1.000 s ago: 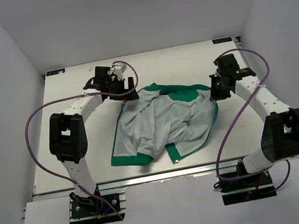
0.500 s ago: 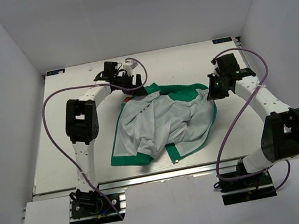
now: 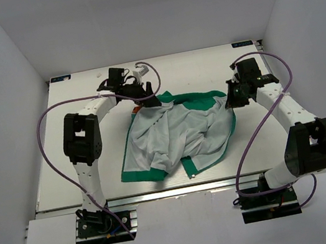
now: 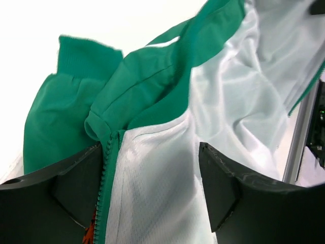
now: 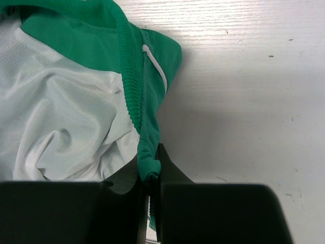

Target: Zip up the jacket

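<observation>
Table (image 3: 82, 168): both arms are bolted at its near edge, and the jacket (image 3: 178, 135) is found pretty much in the middle of it.
Jacket, near part: it's laid open with the light grey lining turned up. A green hem band (image 3: 144, 174) is seen along the near left edge, and the cloth is bunched into folds.
Right gripper (image 5: 149, 178): it's parked at the jacket's right edge. The fingers are squeezed together, and a rolled bit of green edge is pinched between them. Thin white piping (image 5: 155, 66) is seen just beyond the pinch.
Left gripper (image 4: 151, 162): it's set at the far left corner. The fingers are spread wide with nothing clamped. Lining and the zip teeth (image 4: 104, 178) are straddled, with the teeth just beside the left finger.
Far end: a green collar (image 4: 86, 56) is bunched up past the zip top.
</observation>
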### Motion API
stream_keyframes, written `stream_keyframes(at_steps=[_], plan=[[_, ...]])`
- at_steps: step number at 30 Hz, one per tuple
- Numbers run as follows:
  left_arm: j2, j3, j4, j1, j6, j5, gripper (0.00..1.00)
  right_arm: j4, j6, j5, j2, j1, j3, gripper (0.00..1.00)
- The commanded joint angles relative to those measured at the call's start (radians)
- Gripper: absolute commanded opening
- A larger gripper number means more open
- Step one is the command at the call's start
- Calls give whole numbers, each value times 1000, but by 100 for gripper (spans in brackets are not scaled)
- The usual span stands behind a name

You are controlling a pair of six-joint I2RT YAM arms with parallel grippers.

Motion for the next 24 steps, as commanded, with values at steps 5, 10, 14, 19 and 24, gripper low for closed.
stream_keyframes(at_steps=[5, 10, 14, 19, 24], plan=[[-2, 30, -79, 0, 33, 56, 77, 32, -14, -7, -33, -3, -2, 0], [-7, 17, -87, 0, 39, 10, 50, 32, -12, -7, -27, -3, 2, 0], [-35, 2, -50, 0, -10, -42, 0, 30, -11, -4, -24, -3, 5, 0], [-164, -29, 31, -3, -141, -175, 0, 32, -17, -27, -71, -3, 46, 0], [-404, -32, 28, -26, -261, -496, 0, 73, -42, -116, -213, -3, 116, 0]])
